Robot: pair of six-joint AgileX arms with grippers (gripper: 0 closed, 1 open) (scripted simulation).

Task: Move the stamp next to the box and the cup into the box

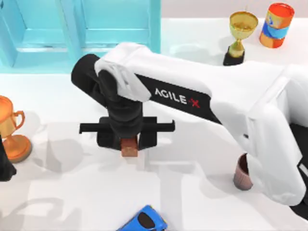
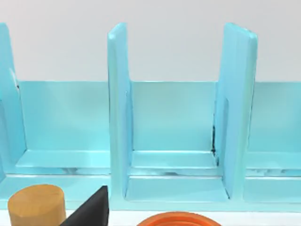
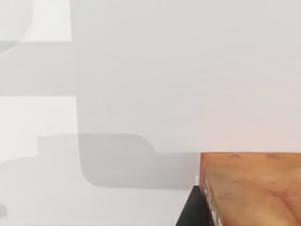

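My right arm reaches across the table from the right, and its gripper (image 1: pixel 129 142) is shut on the stamp (image 1: pixel 129 148), a small reddish-brown block, over the middle of the table. The right wrist view shows the stamp (image 3: pixel 251 188) close up beside a black finger (image 3: pixel 193 212), with its shadow on the white table below. The cup (image 1: pixel 242 174), a dark copper tumbler, stands at the right, partly hidden under the right arm. The box (image 1: pixel 86 29), light blue with dividers, sits at the back left; the left wrist view shows its compartments (image 2: pixel 171 122). My left arm (image 1: pixel 5 166) is parked at the left edge.
A gold trophy (image 1: pixel 239 34) and an orange-and-blue can (image 1: pixel 276 25) stand at the back right. An orange trophy (image 1: pixel 10 131) stands at the left edge beside my left arm. A blue toy car (image 1: pixel 144 221) lies at the front edge.
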